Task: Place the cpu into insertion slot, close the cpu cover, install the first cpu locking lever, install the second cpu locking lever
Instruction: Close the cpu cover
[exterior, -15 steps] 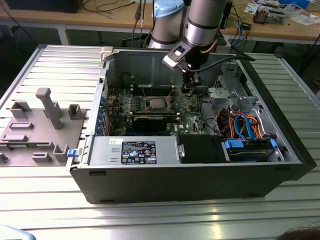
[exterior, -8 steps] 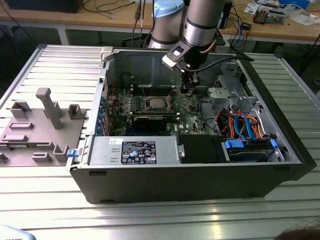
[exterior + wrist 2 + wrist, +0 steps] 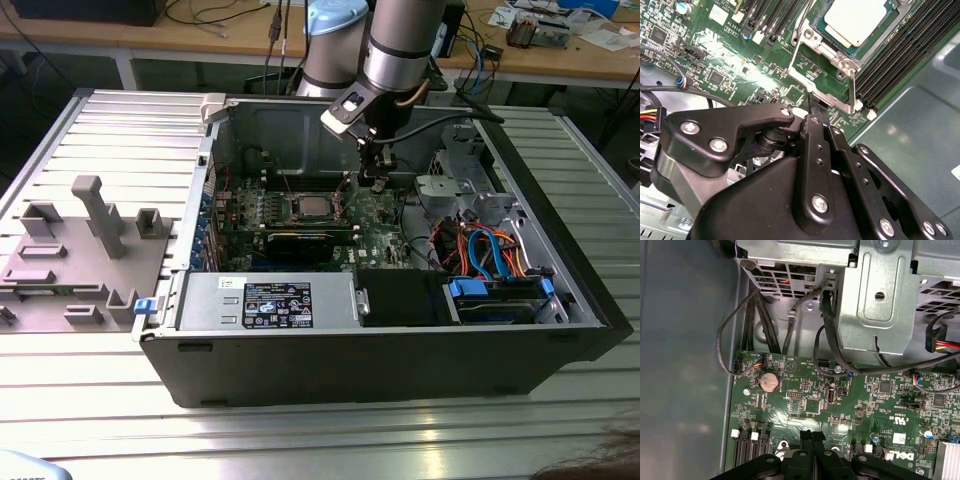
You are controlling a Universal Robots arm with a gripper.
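Observation:
The cpu shows its silver top, lying flat in the insertion slot on the green board, with a metal frame around it. I cannot tell whether that frame is the cpu cover clamped down. One thin lever rod runs along the socket's side and another bends around its corner. My gripper is shut with nothing between its fingertips. It hovers over the board a short way off the socket's corner. In the exterior view the gripper hangs to the right of the cpu. The first wrist view shows the shut gripper above the board.
Long memory slots flank the socket. A black card lies in front of it, and a drive cage with cables fills the case's right. A coin battery sits on the board. A grey fixture stands outside the case.

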